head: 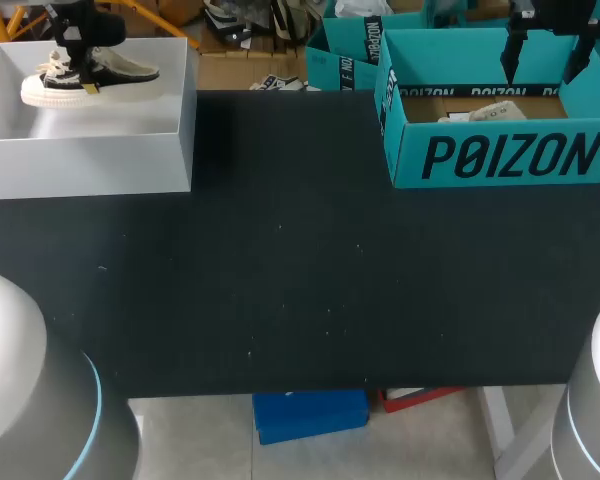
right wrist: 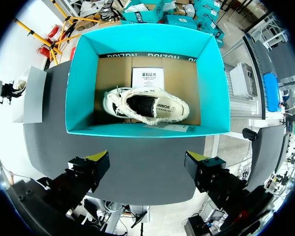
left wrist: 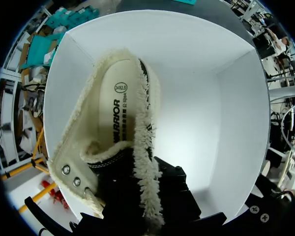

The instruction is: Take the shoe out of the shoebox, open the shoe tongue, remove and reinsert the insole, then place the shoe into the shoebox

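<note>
A cream and black shoe point(head: 80, 78) with fleecy edging is in the white box point(head: 90, 150) at the table's back left. My left gripper point(head: 70, 45) is lifting it from above. In the left wrist view the shoe point(left wrist: 118, 123) is upright with its printed insole showing, and my left gripper point(left wrist: 152, 196) is shut on its fleecy collar, its tips hidden. A second matching shoe point(right wrist: 147, 105) lies in the teal shoebox point(head: 510, 155) at the back right. My right gripper point(right wrist: 148, 160) hangs open above that box's near wall, with nothing between its fingers point(head: 545, 60).
A white paper sheet point(right wrist: 147, 78) lies on the teal box's cardboard floor behind the shoe. The black table top point(head: 300, 290) stretches between and in front of the two boxes.
</note>
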You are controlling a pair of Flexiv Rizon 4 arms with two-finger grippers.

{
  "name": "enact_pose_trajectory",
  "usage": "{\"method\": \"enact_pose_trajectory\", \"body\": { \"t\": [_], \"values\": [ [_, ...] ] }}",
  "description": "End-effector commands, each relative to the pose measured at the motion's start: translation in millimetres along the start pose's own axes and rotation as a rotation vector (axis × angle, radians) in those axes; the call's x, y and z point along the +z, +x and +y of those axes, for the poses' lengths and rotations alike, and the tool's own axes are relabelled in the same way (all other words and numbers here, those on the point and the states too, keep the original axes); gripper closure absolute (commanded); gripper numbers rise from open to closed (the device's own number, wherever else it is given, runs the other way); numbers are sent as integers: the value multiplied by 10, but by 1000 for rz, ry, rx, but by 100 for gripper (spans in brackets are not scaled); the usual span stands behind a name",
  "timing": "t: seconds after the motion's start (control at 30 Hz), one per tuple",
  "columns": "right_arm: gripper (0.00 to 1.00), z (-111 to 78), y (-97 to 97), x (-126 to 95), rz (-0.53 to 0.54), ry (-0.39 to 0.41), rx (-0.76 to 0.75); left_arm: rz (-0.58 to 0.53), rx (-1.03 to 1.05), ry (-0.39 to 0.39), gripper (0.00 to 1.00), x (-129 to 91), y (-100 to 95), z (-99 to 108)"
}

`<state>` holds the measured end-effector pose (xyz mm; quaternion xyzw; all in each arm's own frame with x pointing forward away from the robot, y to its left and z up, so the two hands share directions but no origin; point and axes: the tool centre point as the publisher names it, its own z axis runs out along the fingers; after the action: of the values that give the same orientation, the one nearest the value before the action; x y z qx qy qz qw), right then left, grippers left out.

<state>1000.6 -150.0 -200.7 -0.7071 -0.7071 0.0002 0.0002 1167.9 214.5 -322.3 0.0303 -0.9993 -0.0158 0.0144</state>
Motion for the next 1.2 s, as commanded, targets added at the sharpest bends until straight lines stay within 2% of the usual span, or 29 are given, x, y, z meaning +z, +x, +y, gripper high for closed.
{"method": "enact_pose_trajectory", "body": {
  "t": [0.03, 0.2, 0.33, 0.47, 0.67, 0.87, 1.0, 1.2],
  "values": [
    [0, 0, 0, -6, 0, 0, 0, -115, -14, -15, 100, -490, 423, -57],
    [0, 0, 0, -6, 0, 0, 0, -148, -62, 18, 100, -851, 714, -189],
    [0, 0, 0, -6, 0, 0, 0, -186, -93, 41, 100, -1124, 1059, -347],
    [0, 0, 0, -6, 0, 0, 0, -209, -103, 43, 100, -1280, 1419, -553],
    [0, 0, 0, -6, 0, 0, 0, -266, -116, 23, 100, -1495, 2028, -1011],
    [0, 0, 0, -6, 0, 0, 0, -314, -161, -5, 100, -1597, 2526, -1471],
    [0, 0, 0, -6, 0, 0, 0, -356, -196, -42, 100, -1577, 2761, -1760],
    [0, 0, 0, -6, 0, 0, 0, -362, -232, -55, 100, -1454, 3035, -2136]
  ]
}}
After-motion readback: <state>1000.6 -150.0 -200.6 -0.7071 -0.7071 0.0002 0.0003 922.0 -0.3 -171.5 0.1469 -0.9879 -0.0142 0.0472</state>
